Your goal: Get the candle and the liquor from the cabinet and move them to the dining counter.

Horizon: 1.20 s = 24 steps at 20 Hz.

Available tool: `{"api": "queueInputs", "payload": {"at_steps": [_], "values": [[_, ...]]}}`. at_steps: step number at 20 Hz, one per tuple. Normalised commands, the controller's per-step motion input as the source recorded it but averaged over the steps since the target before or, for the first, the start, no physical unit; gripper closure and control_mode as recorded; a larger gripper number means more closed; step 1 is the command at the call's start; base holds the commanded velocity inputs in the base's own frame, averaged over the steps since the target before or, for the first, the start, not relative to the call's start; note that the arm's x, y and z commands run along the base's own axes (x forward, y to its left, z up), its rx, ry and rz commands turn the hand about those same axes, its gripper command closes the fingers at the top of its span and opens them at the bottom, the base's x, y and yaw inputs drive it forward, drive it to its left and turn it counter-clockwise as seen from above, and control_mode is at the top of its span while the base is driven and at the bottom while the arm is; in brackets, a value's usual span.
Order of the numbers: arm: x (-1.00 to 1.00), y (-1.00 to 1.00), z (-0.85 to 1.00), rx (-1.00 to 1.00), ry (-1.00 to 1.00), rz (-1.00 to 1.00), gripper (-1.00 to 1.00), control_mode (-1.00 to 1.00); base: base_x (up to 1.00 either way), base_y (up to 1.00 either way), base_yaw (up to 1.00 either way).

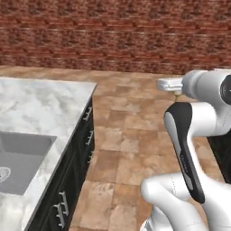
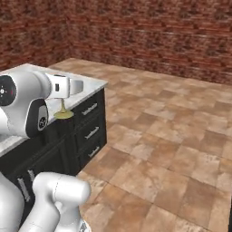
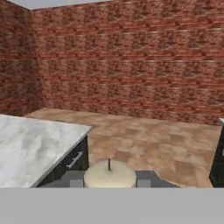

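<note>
Cream wax, seen from above with its dark wick, marks the candle sitting right between our 2 fingertips, so the jaws are clenched on it, carried upright, we judge, so it can be set down on its base. In the right base view its golden foot hangs below the hand, in the air beside the marble bench rather than over it, touching nothing else.
</note>
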Motion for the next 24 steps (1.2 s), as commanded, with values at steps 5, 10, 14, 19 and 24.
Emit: {"api": "queueInputs", "payload": {"at_steps": [5, 10, 14, 19, 24], "values": [[0.0, 0.0, 0.0, 0.0, 0.0, 0.0, 1.0, 1.0, 0.86, -0.01, -0.49], [0.0, 0.0, 0.0, 0.0, 0.0, 0.0, 1.0, 1.0, 1.0, 0.04, -0.01], [0.0, 0.0, 0.0, 0.0, 0.0, 0.0, 1.0, 1.0, 1.0, 0.0, 0.0], [0.0, 0.0, 0.0, 0.0, 0.0, 0.0, 1.0, 1.0, 1.0, 0.0, -0.01], [0.0, 0.0, 0.0, 0.0, 0.0, 0.0, 1.0, 1.0, 1.0, 0.0, 0.0]]}}
